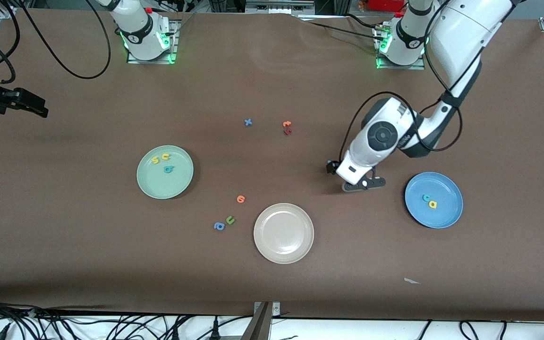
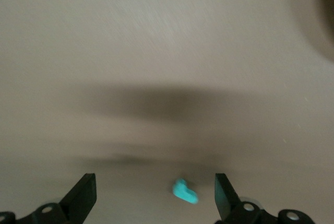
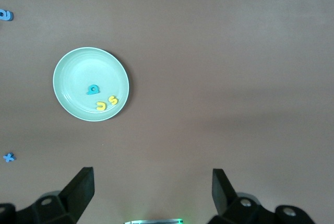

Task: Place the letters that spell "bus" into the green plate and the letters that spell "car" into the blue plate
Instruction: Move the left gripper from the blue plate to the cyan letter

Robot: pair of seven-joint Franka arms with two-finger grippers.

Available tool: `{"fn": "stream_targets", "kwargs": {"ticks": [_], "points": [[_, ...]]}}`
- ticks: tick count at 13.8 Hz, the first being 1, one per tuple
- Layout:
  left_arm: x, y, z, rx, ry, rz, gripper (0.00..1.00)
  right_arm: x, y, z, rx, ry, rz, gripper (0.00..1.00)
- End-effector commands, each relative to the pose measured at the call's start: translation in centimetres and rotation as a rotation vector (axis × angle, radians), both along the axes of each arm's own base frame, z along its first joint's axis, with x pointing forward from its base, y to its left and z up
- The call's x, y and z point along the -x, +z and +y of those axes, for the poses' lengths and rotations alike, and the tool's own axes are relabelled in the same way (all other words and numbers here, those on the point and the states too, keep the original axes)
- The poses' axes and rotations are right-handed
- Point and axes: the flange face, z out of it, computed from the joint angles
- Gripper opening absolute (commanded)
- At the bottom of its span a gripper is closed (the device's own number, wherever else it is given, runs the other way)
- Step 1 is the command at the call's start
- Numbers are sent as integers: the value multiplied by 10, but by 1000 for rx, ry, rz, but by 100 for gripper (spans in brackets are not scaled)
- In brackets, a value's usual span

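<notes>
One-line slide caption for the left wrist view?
Open left gripper over the brown table, a small teal letter between its fingers.

1. Front view: bright, even overhead light on the table (image 1: 272, 283); soft shadows under plates.
2. Left wrist view: hazy, motion-blurred, with a dark smeared shadow at centre.
3. Right wrist view: sharp and evenly lit.

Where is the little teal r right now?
The teal r lies on the bare table between the open left gripper's fingers, well away from the blue plate.
</notes>
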Motion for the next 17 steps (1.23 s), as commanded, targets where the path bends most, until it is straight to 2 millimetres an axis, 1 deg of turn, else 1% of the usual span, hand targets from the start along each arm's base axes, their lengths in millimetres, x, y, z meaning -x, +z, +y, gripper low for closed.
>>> {"fn": "stream_targets", "kwargs": {"ticks": [1, 3, 4, 5, 6, 7, 8, 9, 11, 14, 15, 17], "points": [[42, -6, -18, -24, 34, -40, 100, 0, 5, -1, 0, 12, 3, 100], [60, -19, -24, -51, 44, -73, 100, 0, 5, -1, 2, 12, 3, 100], [64, -25, -25, -62, 47, -80, 99, 0, 5, -1, 2, 12, 3, 100], [68, -29, -26, -74, 46, -87, 98, 0, 5, -1, 3, 12, 3, 100], [72, -30, -30, -79, 45, -91, 93, 0, 5, -1, 3, 12, 3, 100], [71, -32, -32, -76, 49, -88, 89, 0, 5, -1, 2, 12, 3, 100], [71, -32, -32, -74, 52, -89, 81, 0, 5, -1, 2, 12, 3, 100], [70, -33, -32, -73, 52, -89, 79, 0, 5, -1, 0, 12, 3, 100], [69, -33, -33, -70, 54, -88, 67, 0, 5, -1, 2, 12, 3, 100], [59, -34, -38, -56, 74, -91, 60, 0, 5, -1, 0, 12, 3, 100], [59, -36, -39, -56, 82, -88, 57, 0, 5, -1, 0, 12, 3, 100], [54, -35, -40, -49, 87, -94, 56, 0, 5, -1, 0, 12, 3, 100]]}}
